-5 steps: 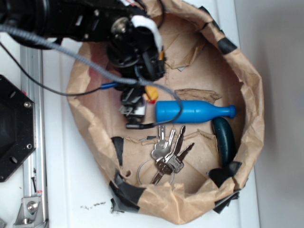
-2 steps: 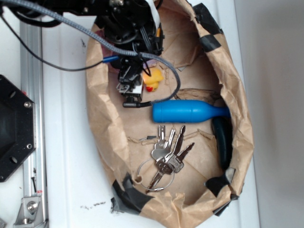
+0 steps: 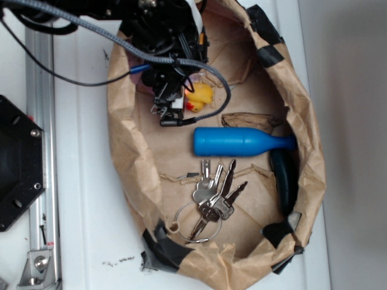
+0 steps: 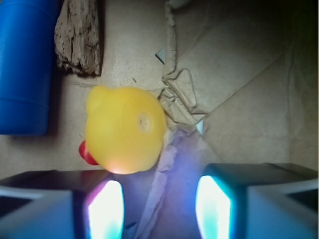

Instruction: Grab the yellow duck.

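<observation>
The yellow duck (image 4: 125,130) lies left of centre in the wrist view, just ahead of the left finger of the pincer (image 4: 159,206), which is about half open and empty. It looks light, soft and slippery; squeeze across its round body.

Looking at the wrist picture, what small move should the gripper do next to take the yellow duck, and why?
Probably a small sideways shift toward the blue bottle, then advance. In the wrist view the gripper is open, but the yellow duck sits ahead of one finger rather than the gap, which faces crumpled paper. Centring first should let both fingers close around the duck.
</observation>
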### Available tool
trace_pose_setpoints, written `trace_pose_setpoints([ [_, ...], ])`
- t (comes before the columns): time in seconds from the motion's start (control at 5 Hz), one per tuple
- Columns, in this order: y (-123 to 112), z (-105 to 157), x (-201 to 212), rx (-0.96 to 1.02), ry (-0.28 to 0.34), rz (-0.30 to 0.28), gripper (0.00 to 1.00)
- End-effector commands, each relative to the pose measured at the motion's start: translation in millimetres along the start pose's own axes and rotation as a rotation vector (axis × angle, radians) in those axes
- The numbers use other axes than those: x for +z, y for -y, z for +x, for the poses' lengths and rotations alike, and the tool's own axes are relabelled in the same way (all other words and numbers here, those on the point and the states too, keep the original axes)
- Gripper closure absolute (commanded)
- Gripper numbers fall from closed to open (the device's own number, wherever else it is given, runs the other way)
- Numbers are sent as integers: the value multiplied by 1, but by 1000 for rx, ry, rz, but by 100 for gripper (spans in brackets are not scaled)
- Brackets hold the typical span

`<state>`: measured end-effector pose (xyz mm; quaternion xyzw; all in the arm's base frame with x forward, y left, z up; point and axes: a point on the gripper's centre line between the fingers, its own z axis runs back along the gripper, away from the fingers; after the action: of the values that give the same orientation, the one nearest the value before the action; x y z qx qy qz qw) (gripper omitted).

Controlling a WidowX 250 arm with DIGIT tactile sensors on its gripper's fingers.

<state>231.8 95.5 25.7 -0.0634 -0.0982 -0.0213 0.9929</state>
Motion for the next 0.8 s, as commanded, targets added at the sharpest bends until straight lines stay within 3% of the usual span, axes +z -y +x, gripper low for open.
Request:
trace_pose_setpoints([
  [0.0,27,11,17,-106,44,-18,0],
  [0.6,33,33,-5,-183,22,3,0],
])
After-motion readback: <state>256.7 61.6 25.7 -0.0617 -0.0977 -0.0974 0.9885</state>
